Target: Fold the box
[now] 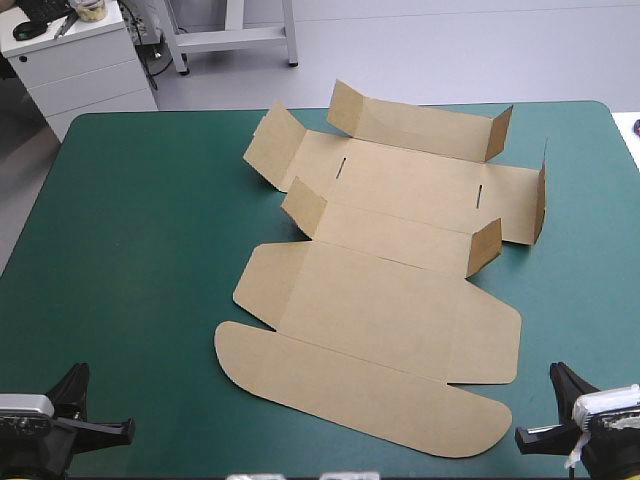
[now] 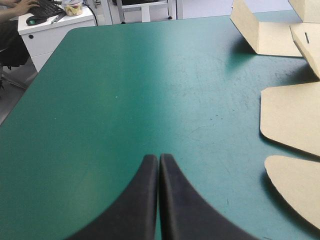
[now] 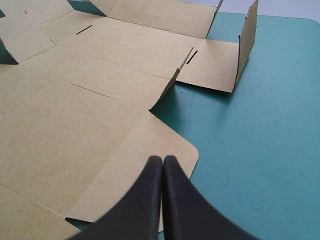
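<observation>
Box (image 1: pixel 385 300) lies mostly flat at the middle of our table (image 1: pixel 130 250), far flaps raised, while our left gripper (image 2: pixel 159 160) and right gripper (image 3: pixel 163 161) sit at the near corners, jaws pressed together, empty.

An office-like lab: white drawer cabinet (image 1: pixel 85 70), keyboard (image 2: pixel 47 7) beyond the table (image 1: pixel 130 250).
</observation>
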Controlling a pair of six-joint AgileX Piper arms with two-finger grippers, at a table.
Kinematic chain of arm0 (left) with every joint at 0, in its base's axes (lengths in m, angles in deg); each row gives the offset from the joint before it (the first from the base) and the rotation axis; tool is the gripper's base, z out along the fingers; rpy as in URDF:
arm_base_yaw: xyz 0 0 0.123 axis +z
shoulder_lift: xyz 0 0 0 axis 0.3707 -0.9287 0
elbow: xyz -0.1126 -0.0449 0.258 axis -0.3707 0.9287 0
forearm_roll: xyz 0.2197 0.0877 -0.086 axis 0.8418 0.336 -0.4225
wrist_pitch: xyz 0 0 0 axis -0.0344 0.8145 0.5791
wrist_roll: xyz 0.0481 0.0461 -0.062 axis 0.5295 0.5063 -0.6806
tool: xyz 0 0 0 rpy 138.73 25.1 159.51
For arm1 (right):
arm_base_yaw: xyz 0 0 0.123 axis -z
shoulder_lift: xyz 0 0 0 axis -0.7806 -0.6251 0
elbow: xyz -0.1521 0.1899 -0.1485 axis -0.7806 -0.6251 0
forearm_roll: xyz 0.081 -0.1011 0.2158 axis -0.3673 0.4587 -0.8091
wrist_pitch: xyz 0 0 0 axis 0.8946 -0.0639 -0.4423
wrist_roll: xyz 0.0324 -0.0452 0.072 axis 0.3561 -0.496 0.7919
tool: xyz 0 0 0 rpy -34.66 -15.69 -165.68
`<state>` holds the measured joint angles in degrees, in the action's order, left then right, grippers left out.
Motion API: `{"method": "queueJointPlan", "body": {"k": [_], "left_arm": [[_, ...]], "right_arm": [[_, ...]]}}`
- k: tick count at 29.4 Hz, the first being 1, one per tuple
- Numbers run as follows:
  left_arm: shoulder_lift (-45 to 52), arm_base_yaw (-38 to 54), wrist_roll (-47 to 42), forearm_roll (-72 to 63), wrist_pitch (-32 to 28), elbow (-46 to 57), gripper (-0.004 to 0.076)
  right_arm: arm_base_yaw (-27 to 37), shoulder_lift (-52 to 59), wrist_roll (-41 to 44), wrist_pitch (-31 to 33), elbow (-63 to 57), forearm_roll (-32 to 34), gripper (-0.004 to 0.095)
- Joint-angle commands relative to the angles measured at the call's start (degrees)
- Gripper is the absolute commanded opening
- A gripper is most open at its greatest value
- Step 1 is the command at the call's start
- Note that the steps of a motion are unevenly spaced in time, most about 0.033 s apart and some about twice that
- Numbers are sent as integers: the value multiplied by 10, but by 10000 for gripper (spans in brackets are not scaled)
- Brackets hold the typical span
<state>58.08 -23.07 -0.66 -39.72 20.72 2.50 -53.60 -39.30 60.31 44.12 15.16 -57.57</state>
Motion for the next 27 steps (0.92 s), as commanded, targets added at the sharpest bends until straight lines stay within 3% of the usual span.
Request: {"method": "queueJointPlan", "body": {"k": [1, 12, 15, 20, 22, 27], "left_arm": [[7, 1, 1, -4, -43, -14, -10], [7, 1, 1, -4, -43, -14, -10], [7, 1, 1, -4, -43, -14, -10], [7, 1, 1, -4, -43, -14, -10], [7, 1, 1, -4, -43, -14, -10], [7, 1, 1, -4, -43, -14, -10]], "right_arm": [[-2, -8, -1, -43, 14, -5, -20], [-2, -8, -9, -41, 14, -10, 20], [-2, -8, -13, -41, 14, -14, 151], [-2, -8, -12, -41, 14, -14, 521], [-2, -8, -8, -41, 14, -10, 625], [-2, -18, -6, -37, 16, -9, 661]]}}
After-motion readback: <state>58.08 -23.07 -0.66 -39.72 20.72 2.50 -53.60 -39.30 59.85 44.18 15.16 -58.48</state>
